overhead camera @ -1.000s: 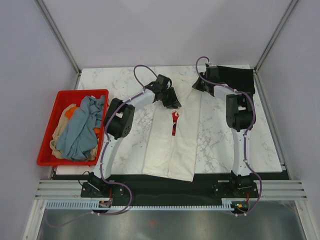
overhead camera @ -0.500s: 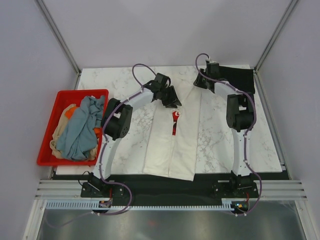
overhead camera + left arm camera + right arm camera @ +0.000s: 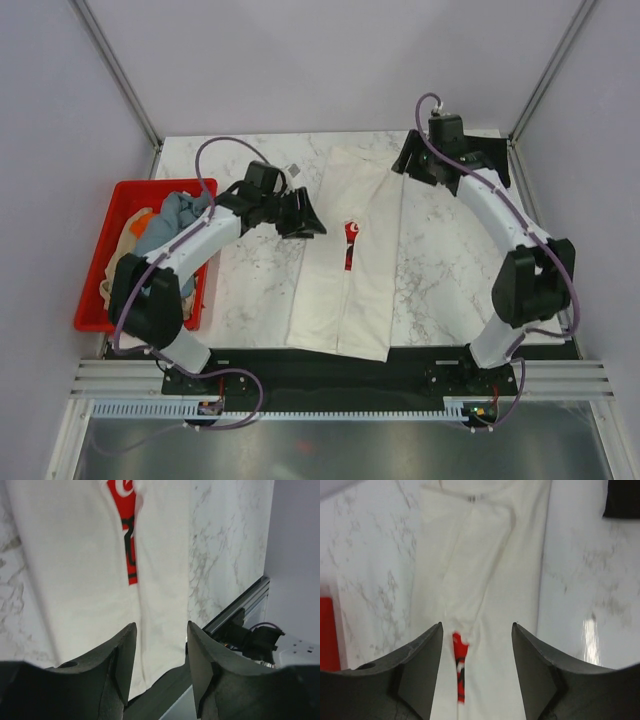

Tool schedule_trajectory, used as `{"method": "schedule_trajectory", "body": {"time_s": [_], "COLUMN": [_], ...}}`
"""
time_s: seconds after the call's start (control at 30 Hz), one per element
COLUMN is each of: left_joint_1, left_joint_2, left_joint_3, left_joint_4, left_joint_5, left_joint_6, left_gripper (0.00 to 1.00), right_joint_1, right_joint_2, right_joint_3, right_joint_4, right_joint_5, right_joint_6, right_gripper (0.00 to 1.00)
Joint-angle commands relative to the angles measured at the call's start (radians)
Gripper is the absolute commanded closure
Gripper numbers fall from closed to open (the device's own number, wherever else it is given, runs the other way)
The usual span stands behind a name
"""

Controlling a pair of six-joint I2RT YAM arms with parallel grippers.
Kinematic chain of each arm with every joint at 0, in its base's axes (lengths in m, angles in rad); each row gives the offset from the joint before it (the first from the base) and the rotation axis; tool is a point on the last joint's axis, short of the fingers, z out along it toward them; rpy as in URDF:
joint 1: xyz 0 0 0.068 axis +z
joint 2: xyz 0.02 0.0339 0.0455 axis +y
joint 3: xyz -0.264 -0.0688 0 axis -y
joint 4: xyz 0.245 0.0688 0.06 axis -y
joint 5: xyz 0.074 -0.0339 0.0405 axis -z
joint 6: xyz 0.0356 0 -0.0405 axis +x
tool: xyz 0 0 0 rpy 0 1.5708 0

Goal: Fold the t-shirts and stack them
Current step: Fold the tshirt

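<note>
A cream-white t-shirt (image 3: pixel 345 290) lies folded into a long strip down the middle of the marble table, with a sliver of its red print (image 3: pixel 350 243) showing along the fold. My left gripper (image 3: pixel 303 218) hovers open just off the strip's left edge. In the left wrist view my left gripper (image 3: pixel 161 625) has nothing between its fingers, and the shirt (image 3: pixel 75 570) lies below. My right gripper (image 3: pixel 409 166) is open near the strip's far right corner. Seen from the right wrist, my right gripper (image 3: pixel 477 626) looks down on the shirt (image 3: pixel 485 570). A black t-shirt (image 3: pixel 485 152) lies at the back right.
A red crate (image 3: pixel 160 186) at the left table edge holds a heap of shirts, with a grey-blue one (image 3: pixel 176 214) on top; my left arm crosses over it. The black shirt's corner (image 3: pixel 622 500) shows in the right wrist view. A black strip (image 3: pixel 300 365) edges the table's front.
Both grippers have opened and let go of the cream-white shirt. The left gripper drew back to the left, off the shirt. The right arm swung its elbow out to the right.
</note>
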State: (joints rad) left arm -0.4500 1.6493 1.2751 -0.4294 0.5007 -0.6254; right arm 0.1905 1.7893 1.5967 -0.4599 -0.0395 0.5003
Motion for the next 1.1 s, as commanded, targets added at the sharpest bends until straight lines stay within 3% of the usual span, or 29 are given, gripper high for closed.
{"method": "schedule_trajectory", "body": {"time_s": [0.0, 0.13, 0.27, 0.4, 0.53, 0.7, 1.0, 1.03, 1.07], "left_joint_1": [0.016, 0.013, 0.008, -0.012, -0.091, -0.104, -0.113, -0.115, -0.115], "left_joint_2": [-0.141, -0.278, -0.365, -0.45, -0.499, -0.531, -0.523, -0.523, -0.523], "left_joint_3": [-0.196, -0.42, -0.531, -0.646, -0.7, -0.776, -0.836, -0.844, -0.847], "left_joint_4": [-0.06, -0.057, -0.057, -0.058, -0.058, -0.058, -0.058, 0.017, 0.02], "left_joint_5": [0.032, 0.03, 0.022, 0.013, 0.013, 0.013, 0.013, -0.114, -0.12], "left_joint_6": [0.105, 0.09, 0.075, 0.049, 0.049, 0.049, 0.049, -0.182, -0.189], "left_gripper": [0.47, 0.45, 0.45, 0.45, 0.45, 0.45, 0.45, 0.53, 0.53], "right_joint_1": [0.098, 0.187, 0.277, 0.326, 0.356, 0.36, 0.365, 0.366, 0.368], "right_joint_2": [-0.17, -0.483, -0.738, -1.015, -1.187, -1.306, -1.214, -1.208, -1.202], "right_joint_3": [-0.199, -0.49, -0.8, -0.957, -1.089, -1.167, -1.21, -1.215, -1.23], "right_joint_4": [-0.246, -0.281, -0.298, -0.399, -0.421, -0.456, -0.381, -0.375, -0.35], "right_joint_5": [0.033, 0.033, -0.003, -0.029, -0.104, -0.121, -0.171, -0.172, -0.178], "right_joint_6": [0.087, 0.205, 0.352, 0.466, 0.55, 0.566, 0.508, 0.501, 0.501], "right_gripper": [0.34, 0.33, 0.35, 0.36, 0.38, 0.38, 0.39, 0.39, 0.39]}}
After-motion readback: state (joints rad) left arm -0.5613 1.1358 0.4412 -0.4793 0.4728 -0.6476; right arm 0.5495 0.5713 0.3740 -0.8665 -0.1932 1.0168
